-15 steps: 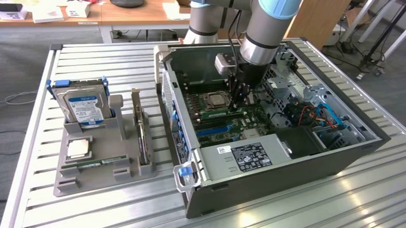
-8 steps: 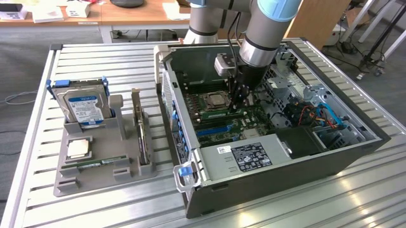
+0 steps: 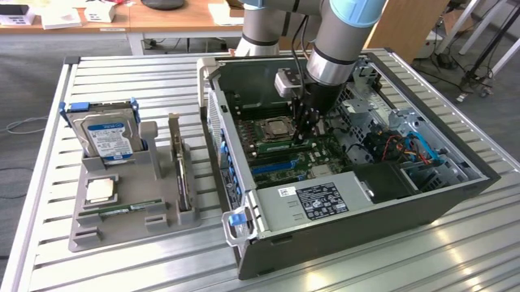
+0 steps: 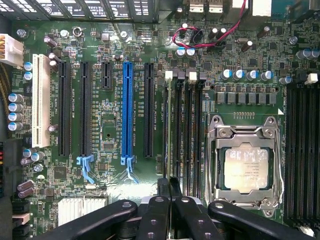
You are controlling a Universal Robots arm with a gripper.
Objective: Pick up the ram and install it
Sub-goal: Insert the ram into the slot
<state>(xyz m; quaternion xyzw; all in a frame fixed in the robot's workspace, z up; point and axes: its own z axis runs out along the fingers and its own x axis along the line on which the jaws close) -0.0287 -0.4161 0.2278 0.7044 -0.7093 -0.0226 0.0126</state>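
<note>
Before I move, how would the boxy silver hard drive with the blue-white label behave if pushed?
The metal-cased hard drive looks rigid, probably heavy for its size. Standing on edge in the grey holder, it may tip rather than slide.

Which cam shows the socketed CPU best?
Wrist view: the CPU is seen straight on, silver lid unobstructed inside its metal retention frame. The exterior view shows it at a slant inside the open PC case, with the hand close on the exterior view's right.
</note>
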